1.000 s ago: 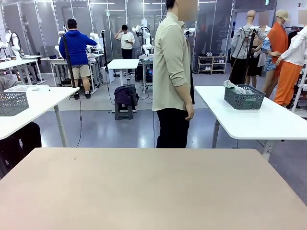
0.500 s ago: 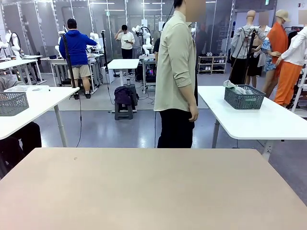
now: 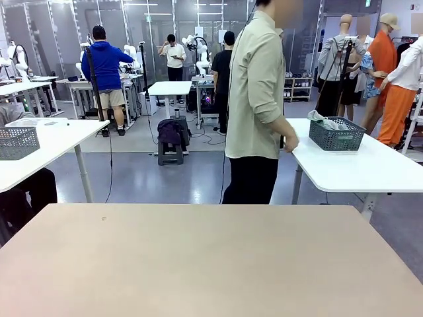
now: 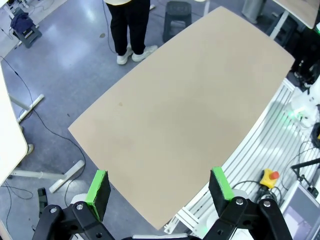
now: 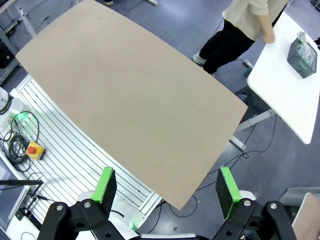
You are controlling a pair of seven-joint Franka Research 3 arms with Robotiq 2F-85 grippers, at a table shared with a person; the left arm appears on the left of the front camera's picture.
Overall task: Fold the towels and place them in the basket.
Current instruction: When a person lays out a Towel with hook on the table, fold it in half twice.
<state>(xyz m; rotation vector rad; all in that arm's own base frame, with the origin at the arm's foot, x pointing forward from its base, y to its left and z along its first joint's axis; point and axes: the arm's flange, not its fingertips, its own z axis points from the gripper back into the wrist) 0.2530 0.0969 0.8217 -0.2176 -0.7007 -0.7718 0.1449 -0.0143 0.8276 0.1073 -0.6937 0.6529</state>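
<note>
Evidently the basket [image 3: 337,137] is sitting on the white side table [image 3: 360,170], with pale cloth [image 3: 322,119], probably the towels, bunched inside and the person's hand [image 3: 289,143] hanging by that table's edge. With no work waiting on the tan table [image 3: 211,257], the left gripper [image 4: 159,181] and right gripper [image 5: 166,182] are hovering high above it, spread wide and holding nothing.

My black jaws end in bright green pads [image 4: 98,187], each on a dark angular link with a small silver screw [image 4: 239,201].

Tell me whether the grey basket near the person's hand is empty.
Not empty: crumpled pale cloth rises above the basket rim; what lies deeper, cannot tell.
</note>
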